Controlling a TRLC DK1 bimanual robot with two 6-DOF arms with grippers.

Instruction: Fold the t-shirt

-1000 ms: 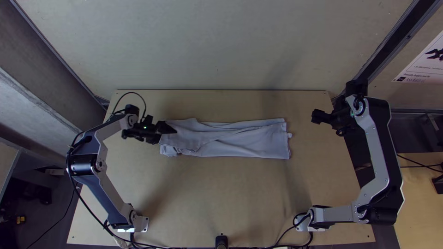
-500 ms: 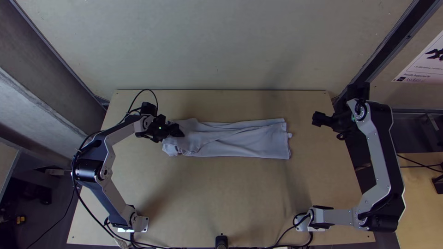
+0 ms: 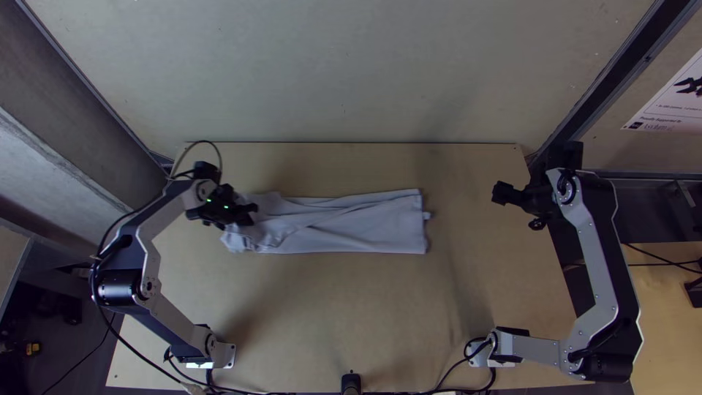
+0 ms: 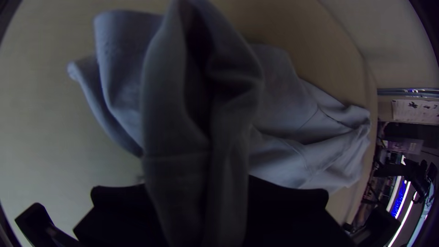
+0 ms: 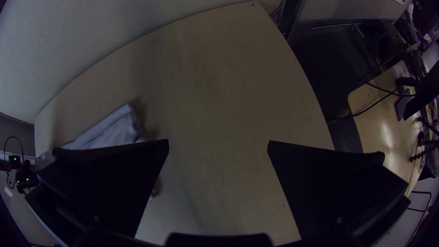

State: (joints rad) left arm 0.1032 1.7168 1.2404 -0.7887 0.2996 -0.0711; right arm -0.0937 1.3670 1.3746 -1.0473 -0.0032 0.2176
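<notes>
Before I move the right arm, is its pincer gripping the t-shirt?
No, the right pincer stands open, and the tabletop shows between its widely parted fingers.

Top view steeply down; wrist views nearer; all share table (image 3: pixel 329 314).

So the black left gripper (image 3: pixel 251 216) has its flat jaws clamped. Matching right gripper (image 3: pixel 499 193)? Jaws spread super wide.

Pale t-shirt (image 3: pixel 358 228) — folded strip — on table (image 3: pixel 329 314)
</notes>
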